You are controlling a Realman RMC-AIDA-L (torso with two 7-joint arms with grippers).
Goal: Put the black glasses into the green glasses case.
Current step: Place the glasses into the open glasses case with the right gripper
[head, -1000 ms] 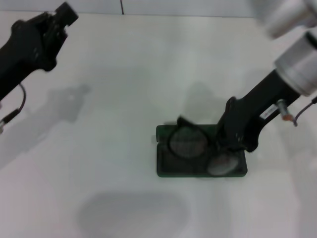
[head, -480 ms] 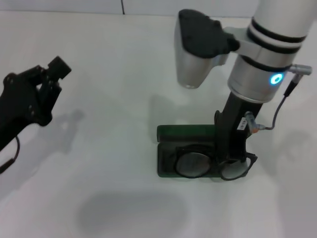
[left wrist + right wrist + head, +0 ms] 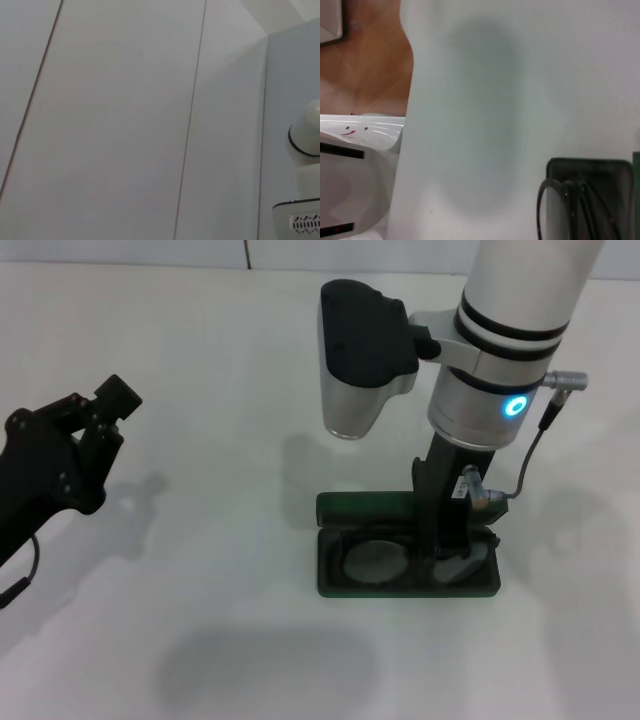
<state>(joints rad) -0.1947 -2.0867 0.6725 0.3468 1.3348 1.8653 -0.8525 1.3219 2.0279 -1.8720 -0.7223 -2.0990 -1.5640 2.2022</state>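
Now the glasses (image 3: 415, 560), half a second ago hanging partly over the right edge, are seen lowered partly into the open case (image 3: 335, 580) on the tabletop (image 3: 220, 440), though whether the right end effector (image 3: 447, 552) is clamped on them cannot be told, while the left end effector (image 3: 100, 410) is parked far left.

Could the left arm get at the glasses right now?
Probably not: the left gripper hangs far off to the side, and the right gripper stands over the glasses partly in the case.
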